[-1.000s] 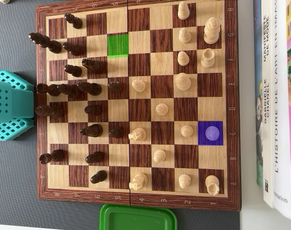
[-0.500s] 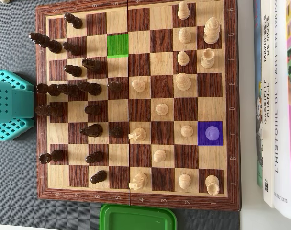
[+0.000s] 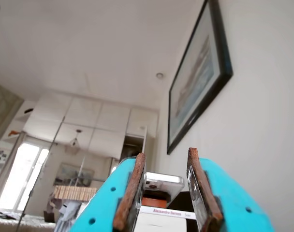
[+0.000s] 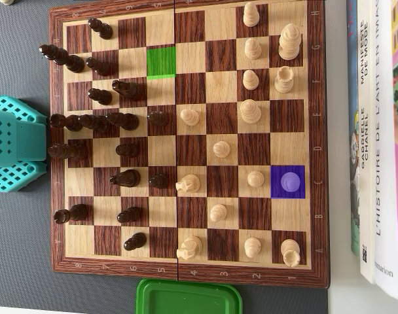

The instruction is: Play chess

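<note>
In the overhead view a wooden chessboard (image 4: 186, 271) lies flat, with dark pieces (image 4: 125, 177) on its left half and light pieces (image 4: 251, 111) on its right half. One square is tinted green (image 4: 161, 63) and holds no piece. One square is tinted purple (image 4: 278, 190), and a light piece stands on it. The teal arm (image 4: 12, 144) sits at the board's left edge, off the board. In the wrist view my gripper (image 3: 167, 152) points up at the room, its teal jaws with brown pads (image 3: 130, 193) apart and nothing between them. The board is out of the wrist view.
A green container (image 4: 189, 297) lies below the board's bottom edge. Books (image 4: 376, 131) lie along the right edge. The wrist view shows a framed picture (image 3: 200, 72) on the wall and a stack of books (image 3: 164, 212) behind the jaws.
</note>
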Controlling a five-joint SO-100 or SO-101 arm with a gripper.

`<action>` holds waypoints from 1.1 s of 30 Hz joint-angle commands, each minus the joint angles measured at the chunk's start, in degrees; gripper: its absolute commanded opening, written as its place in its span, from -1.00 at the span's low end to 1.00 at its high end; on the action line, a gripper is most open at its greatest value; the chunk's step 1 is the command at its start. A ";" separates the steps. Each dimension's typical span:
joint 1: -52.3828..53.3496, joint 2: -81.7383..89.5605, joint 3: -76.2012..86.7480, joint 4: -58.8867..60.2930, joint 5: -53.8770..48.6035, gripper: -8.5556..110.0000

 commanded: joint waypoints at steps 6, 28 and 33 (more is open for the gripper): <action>0.53 -0.53 -1.05 13.54 0.09 -0.62; 0.26 -1.14 -12.83 68.64 -0.26 -0.63; 0.00 -7.29 -18.72 79.01 -0.26 -0.63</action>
